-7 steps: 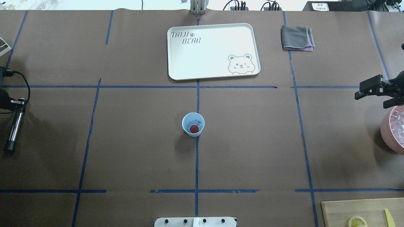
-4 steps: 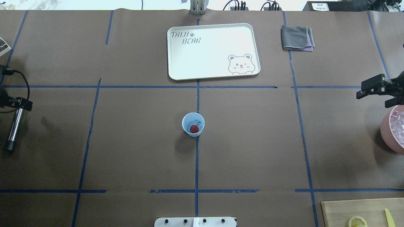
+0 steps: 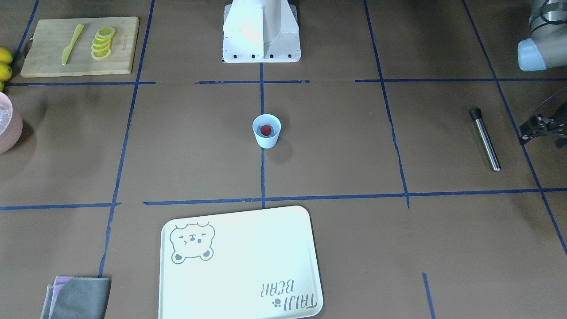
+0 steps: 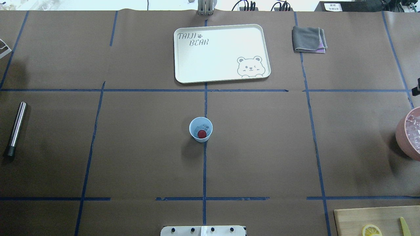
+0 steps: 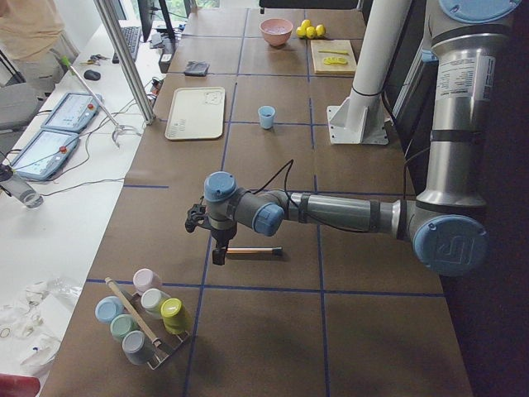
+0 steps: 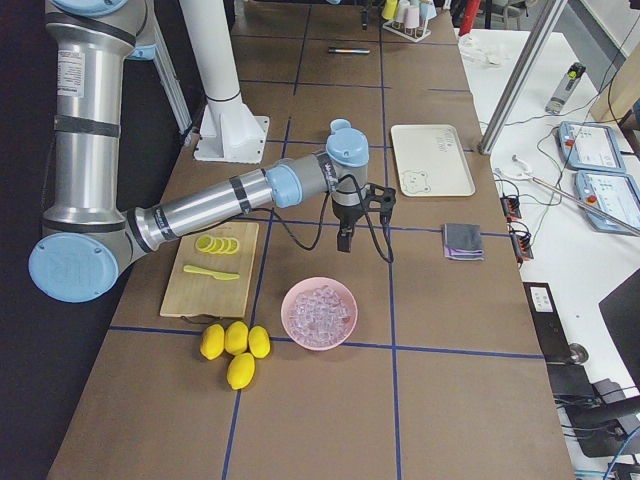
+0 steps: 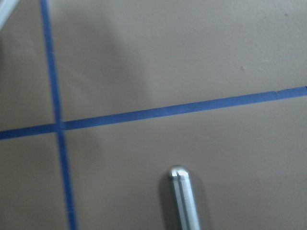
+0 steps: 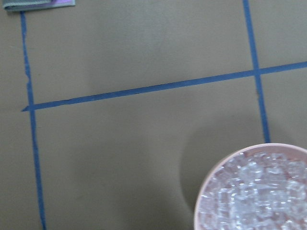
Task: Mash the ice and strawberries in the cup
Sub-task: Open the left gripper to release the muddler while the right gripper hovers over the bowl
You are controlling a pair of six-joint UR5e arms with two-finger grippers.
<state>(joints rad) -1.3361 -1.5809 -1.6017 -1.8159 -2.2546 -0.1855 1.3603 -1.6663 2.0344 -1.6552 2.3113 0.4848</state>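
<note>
You would have found one small pale blue tapered cup [image 4: 194,126] standing upright at the middle of the table, on one of the blue tape lines. It held one round red strawberry [image 4: 202,133] with a few clear ice chunks [image 4: 205,126] just beside it.

One steel rod with a black tip [image 4: 16,126] lay flat at the far left, and the left gripper [image 5: 216,258] hung above it. Its fingers were spread wide. The right gripper [image 6: 344,240] hung near one pink bowl [image 6: 296,333] heaped with ice, and its fingers were just as wide open.

You also had one cream bear-print tray [image 4: 220,52], one folded grey cloth [image 4: 308,39], and one wooden board [image 3: 53,64] carrying a row of lemon slices [image 3: 102,43] and one yellow-green knife [image 3: 72,43]. Four whole lemons [image 6: 237,338] lay beside it.

Brown paper [image 4: 262,147] taped into a blue grid covered the table. A white bench [image 6: 590,240] with tablets and cables ran alongside.
</note>
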